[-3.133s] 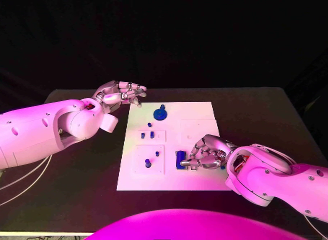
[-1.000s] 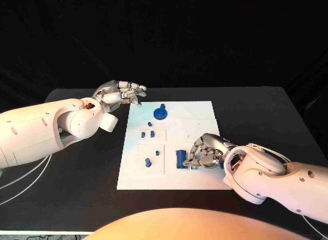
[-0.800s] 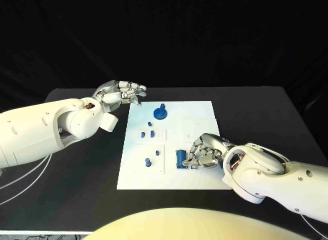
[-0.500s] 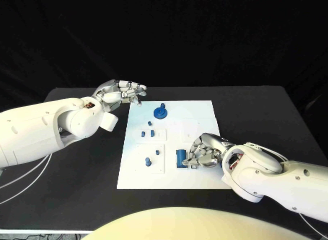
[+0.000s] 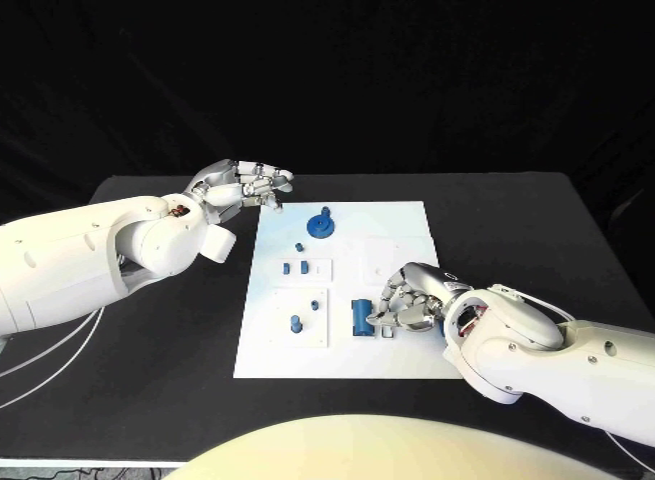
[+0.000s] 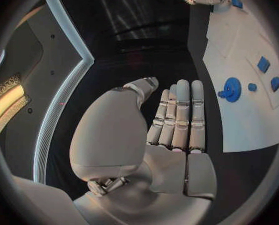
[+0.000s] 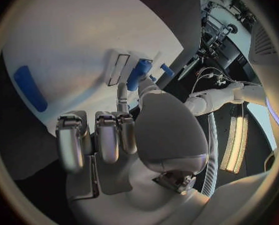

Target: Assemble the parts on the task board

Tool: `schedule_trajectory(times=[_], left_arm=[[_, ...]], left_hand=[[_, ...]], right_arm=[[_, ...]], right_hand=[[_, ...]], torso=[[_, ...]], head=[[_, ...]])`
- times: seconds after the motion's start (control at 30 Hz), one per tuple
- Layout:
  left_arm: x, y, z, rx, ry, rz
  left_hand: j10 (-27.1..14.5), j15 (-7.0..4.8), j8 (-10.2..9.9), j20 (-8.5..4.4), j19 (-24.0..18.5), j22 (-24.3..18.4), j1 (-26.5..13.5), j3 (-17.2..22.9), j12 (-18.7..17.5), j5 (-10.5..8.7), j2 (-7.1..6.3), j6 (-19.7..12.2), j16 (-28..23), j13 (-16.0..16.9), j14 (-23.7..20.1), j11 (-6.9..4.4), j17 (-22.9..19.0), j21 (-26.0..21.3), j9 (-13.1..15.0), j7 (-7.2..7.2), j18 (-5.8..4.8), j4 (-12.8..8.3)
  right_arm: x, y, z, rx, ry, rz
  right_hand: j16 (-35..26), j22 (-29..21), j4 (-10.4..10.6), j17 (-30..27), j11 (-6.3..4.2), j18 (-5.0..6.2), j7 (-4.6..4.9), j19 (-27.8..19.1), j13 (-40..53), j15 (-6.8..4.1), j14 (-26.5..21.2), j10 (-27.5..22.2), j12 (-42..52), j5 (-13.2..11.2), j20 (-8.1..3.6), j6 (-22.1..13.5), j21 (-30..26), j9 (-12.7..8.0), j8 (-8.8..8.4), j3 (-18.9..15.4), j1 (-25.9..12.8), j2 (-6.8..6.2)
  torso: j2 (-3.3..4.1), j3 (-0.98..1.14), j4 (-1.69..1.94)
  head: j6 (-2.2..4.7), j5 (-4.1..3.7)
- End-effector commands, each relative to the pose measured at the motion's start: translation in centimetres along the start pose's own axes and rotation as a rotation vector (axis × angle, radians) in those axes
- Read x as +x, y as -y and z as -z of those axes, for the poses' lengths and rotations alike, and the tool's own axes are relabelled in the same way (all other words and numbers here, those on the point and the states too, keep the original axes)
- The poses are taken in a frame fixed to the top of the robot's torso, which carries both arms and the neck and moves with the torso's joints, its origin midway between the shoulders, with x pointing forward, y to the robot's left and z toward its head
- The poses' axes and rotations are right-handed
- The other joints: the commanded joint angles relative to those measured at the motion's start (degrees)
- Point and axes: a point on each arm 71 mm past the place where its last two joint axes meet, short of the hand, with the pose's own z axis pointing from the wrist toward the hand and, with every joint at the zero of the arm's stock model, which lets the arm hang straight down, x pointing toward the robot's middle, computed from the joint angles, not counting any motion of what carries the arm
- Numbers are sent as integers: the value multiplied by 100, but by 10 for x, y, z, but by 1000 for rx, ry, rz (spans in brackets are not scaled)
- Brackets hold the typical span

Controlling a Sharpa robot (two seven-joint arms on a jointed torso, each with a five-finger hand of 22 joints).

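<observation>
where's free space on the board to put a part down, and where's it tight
The task board is bare along its far right side, right of the round blue part, and along its near edge below the lower-left plate. It is crowded at the near right, where the right hand sits by the long blue part. The left hand hovers off the far left corner.

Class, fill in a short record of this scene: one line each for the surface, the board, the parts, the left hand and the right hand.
surface: black table
board: white task board, lying mid-table
parts: blue round part at the far end; large blue cylinder lying near the right hand
left hand: beside the board's far left corner, fingers curled, holding nothing
right hand: over the board's near right area, fingers at the large blue cylinder
</observation>
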Motion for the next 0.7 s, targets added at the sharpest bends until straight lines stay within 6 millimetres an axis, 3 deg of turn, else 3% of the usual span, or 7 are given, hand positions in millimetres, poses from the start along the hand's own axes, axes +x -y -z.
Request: schedule_trajectory(times=[0.03,0.2,0.4,0.53,0.63,0.7], left_arm=[[2,1,0,7,-15,9],[2,1,0,8,-15,9],[1,1,0,13,-11,8],[3,2,0,15,-12,8],[4,2,0,16,-15,9],[5,2,0,16,-17,10]], left_hand=[[-35,30,18,2,48,-6,1,-11,17,17,58,-49,-36,-7,10,14,5,-28,-6,-3,70,38],[-42,30,27,3,58,-14,10,-15,34,18,65,-52,-35,-8,8,13,7,-45,-9,-4,70,50],[-43,30,28,3,59,-15,8,-18,36,17,64,-52,-35,-9,7,14,8,-47,-9,-3,70,54],[-43,30,28,3,59,-15,8,-18,36,17,64,-52,-35,-9,7,14,8,-47,-9,-3,70,54],[-43,30,28,3,59,-15,8,-18,36,17,64,-52,-35,-9,7,14,8,-47,-9,-3,70,54],[-43,30,28,3,59,-15,8,-18,36,17,64,-52,-35,-9,7,14,8,-47,-9,-3,70,54]], right_arm=[[-3,-2,2,-37,46,0],[-15,6,11,-61,101,-78],[-40,31,23,-35,156,-126],[-49,50,31,-1,168,-104],[-50,64,39,28,171,-66],[-49,71,43,46,169,-45]], right_hand=[[-11,1510,6,1440,-24,-81,8,599,1509,-32,603,616,22,19,-38,35,26,-12,-39,15,-15,2],[-31,1510,2,1396,24,-81,68,599,1506,3,594,613,17,24,-17,-114,26,-66,-151,32,-62,-69],[-57,1492,-21,1340,101,-68,156,583,1475,69,581,586,-40,24,35,-290,-44,-136,-312,99,102,-116],[-46,1497,-29,1365,125,-71,182,587,1474,91,586,585,-41,23,55,-326,-25,-160,-369,125,202,-128],[-42,1501,-29,1373,126,-75,183,592,1475,91,588,585,-41,23,56,-326,-7,-161,-371,126,205,-128],[-38,1507,-26,1383,127,-79,183,597,1477,93,590,588,-36,22,58,-317,16,-161,-370,125,208,-133]], torso=[[-3,-2,-3],[-10,-11,-8],[-15,-21,-17],[-14,-18,-20],[-2,1,-15],[-2,1,-12]], head=[[2,-5],[21,-22],[60,-91],[87,-152],[95,-197],[99,-208]])
